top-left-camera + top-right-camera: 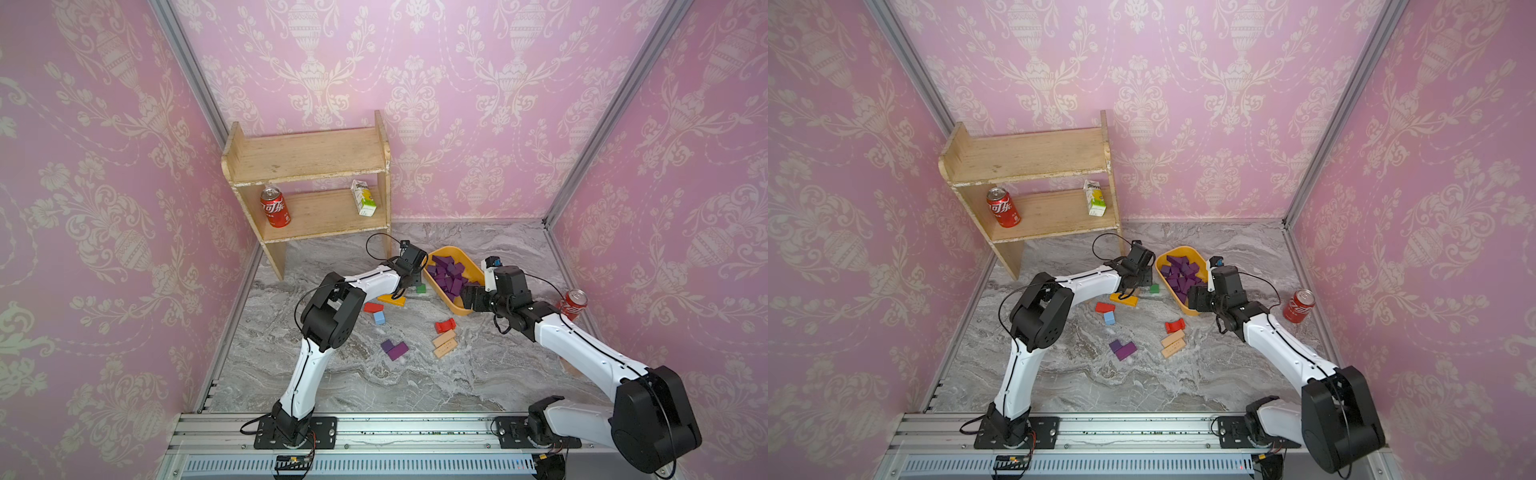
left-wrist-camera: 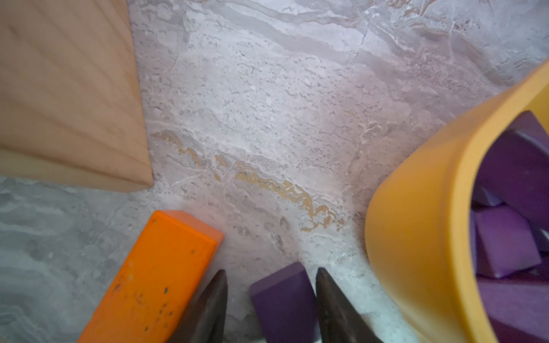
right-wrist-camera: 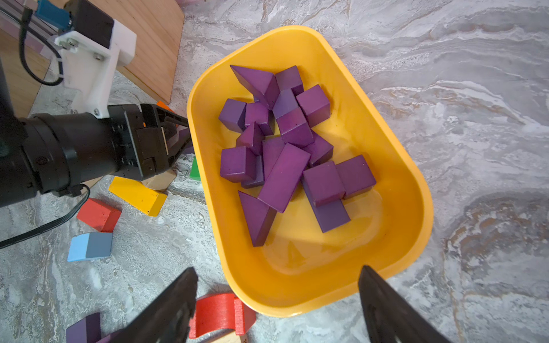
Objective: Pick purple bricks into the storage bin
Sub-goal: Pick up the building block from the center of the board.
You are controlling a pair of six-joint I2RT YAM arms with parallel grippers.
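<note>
In both top views the storage bin sits right of centre holding most purple bricks; 2 more lie nearer on the marble table; the left gripper dips just left of the bin. In the left wrist view its fingers straddle 1 purple brick beside an orange bar, 1 finger against it, the other just clear, so nothing is clamped yet; the brick looks light, stiff and smooth, best pinched on its 2 flat long sides. In the right wrist view the right gripper hangs spread wide and empty over the bin's near end.
</note>
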